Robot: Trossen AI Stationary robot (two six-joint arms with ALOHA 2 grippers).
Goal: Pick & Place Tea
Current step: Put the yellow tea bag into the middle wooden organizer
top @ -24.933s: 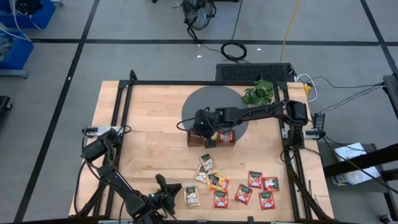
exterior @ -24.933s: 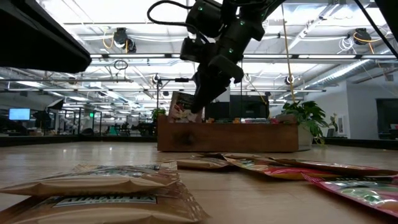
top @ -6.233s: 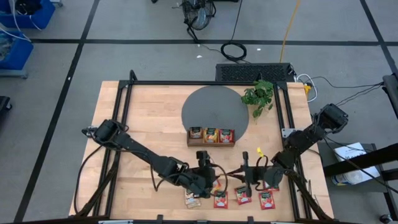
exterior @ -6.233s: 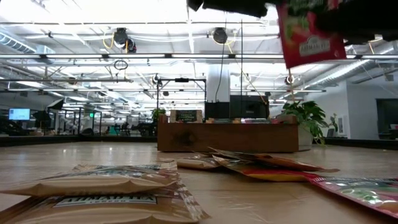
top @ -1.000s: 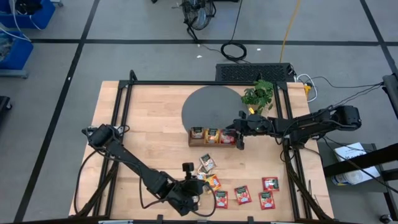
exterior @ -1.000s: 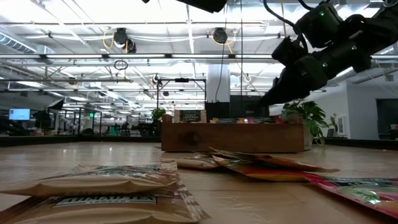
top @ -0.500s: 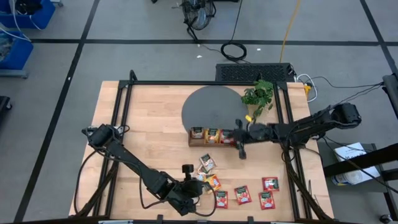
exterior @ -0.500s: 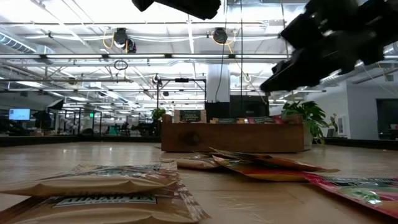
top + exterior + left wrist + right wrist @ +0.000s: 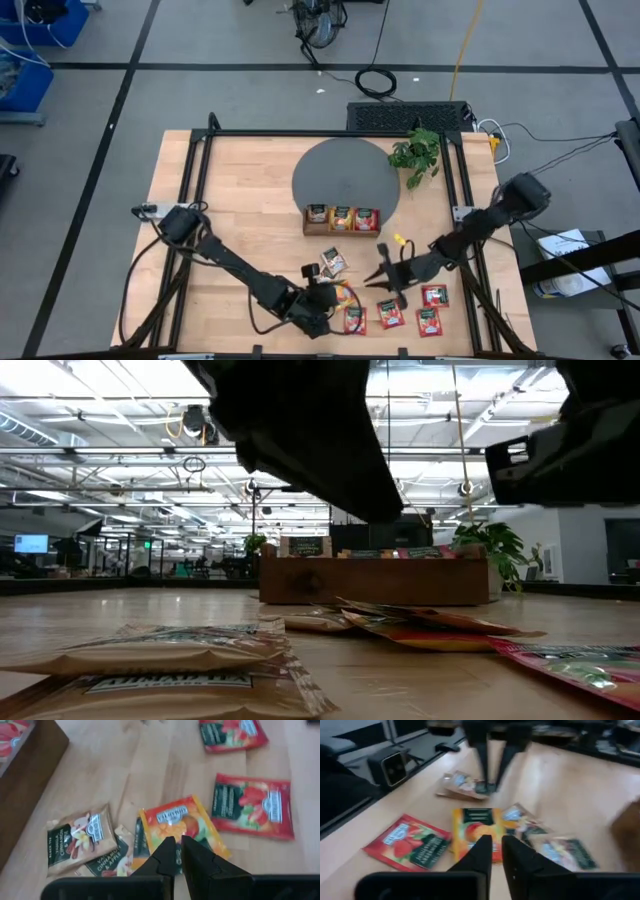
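- The tea lies mostly near the bench's front edge: an orange-yellow sachet [image 9: 181,827] flat on the wood, with two beige-green sachets [image 9: 75,837] just beside it, one partly under the other.
- Four red sachets [image 9: 433,295] lie flat and spread out to the right of that cluster in the high view; two of them show in the left wrist view, one [image 9: 251,805] near the orange-yellow sachet.
- More sachets stand upright in the three-slot wooden tray [image 9: 341,219], one kind in each slot, at the front rim of a dark round mat [image 9: 343,176].
- The left claw [image 9: 173,857] hangs just above the orange-yellow sachet, its fingers pressed nearly together with only a thin slit between them, and nothing pinched.
- The right claw [image 9: 492,851] hovers over the same cluster from the opposite side, fingers close together with a narrow gap, holding nothing; the orange-yellow sachet shows just past its tips.
- In the high view the two claws face each other across the sachets at the bench's [image 9: 240,200] front.
- A small potted plant [image 9: 416,153] stands at the mat's far right edge.
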